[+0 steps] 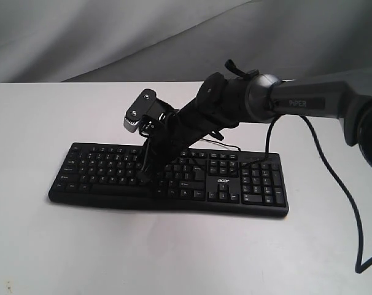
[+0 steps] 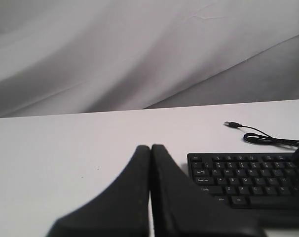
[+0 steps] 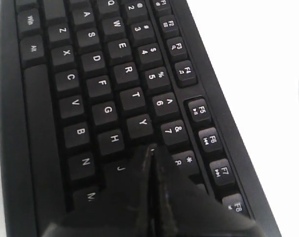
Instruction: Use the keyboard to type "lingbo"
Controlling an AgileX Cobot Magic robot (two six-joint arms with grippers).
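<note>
Right claw (image 3: 150, 149) amid middle keys of keyboard (image 3: 97, 94).

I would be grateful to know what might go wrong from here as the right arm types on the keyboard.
1. The shut right gripper points down among the Y, H and J keys, so it may press a wrong key or two at once.
2. The keyboard just rests on the table, its USB plug lying free; a slanted push may slide it.

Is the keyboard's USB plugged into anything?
No, the USB plug of the keyboard lies loose on the table, connected to nothing.
</note>
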